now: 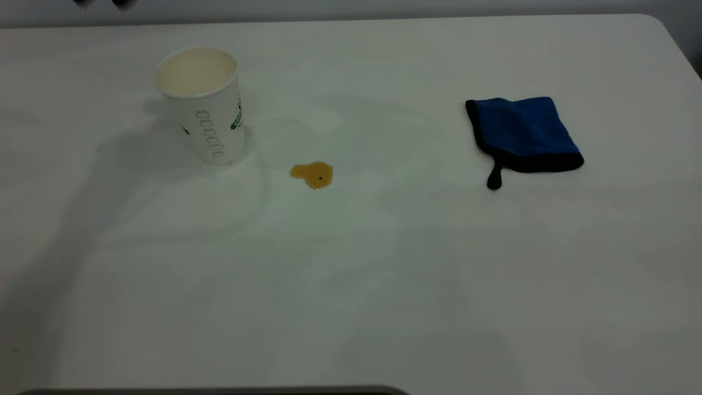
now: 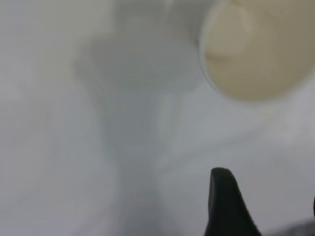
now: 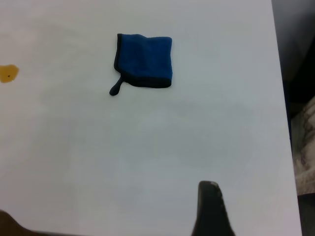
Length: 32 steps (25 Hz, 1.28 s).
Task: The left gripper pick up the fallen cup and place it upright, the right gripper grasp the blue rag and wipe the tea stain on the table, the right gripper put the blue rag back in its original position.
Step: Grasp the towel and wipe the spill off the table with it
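The white paper cup [image 1: 200,104] with green lettering stands upright at the table's back left, its cream inside [image 2: 256,49] showing from above in the left wrist view. My left gripper [image 2: 268,199] hovers above and beside the cup, open and empty; only dark tips [image 1: 101,3] of it reach the exterior view's top edge. The amber tea stain [image 1: 311,174] [image 3: 8,73] lies right of the cup. The blue rag [image 1: 521,134] [image 3: 145,60] lies flat at the right, strap toward the front. My right gripper [image 3: 261,211] is high above the table, well away from the rag, open and empty.
The white table [image 1: 384,274] has a rounded corner [image 1: 655,22] at the back right. In the right wrist view its side edge [image 3: 281,98] runs well to the right of the rag, with dark floor beyond. A dark strip [image 1: 219,390] lies along the front edge.
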Each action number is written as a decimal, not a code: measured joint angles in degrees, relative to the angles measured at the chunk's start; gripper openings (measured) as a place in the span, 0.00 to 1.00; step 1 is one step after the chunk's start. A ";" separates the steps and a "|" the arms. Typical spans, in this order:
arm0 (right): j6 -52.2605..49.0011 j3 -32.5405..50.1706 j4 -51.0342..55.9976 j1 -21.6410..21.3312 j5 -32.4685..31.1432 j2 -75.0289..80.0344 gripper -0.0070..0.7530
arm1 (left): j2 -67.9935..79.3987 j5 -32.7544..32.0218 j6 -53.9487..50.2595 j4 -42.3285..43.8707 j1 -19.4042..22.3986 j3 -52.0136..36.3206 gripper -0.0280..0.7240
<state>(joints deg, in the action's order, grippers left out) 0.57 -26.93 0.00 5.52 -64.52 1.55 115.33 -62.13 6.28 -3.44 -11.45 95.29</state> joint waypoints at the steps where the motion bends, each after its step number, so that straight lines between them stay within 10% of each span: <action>1: 0.00 0.00 0.00 0.00 0.00 0.00 0.73 | -2.13 -2.46 -0.20 0.00 -0.47 0.00 0.66; 11: 0.00 0.00 0.00 0.00 0.00 0.00 0.73 | -25.60 -4.64 -4.22 0.00 -7.39 -4.51 0.66; 32: 0.00 0.00 0.00 0.00 0.00 0.00 0.73 | -78.67 0.17 -5.75 1.94 -9.17 -64.55 0.66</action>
<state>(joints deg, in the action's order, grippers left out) 0.57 -26.93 0.00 5.52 -64.52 1.55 36.66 -61.96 0.52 -1.50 -20.61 30.74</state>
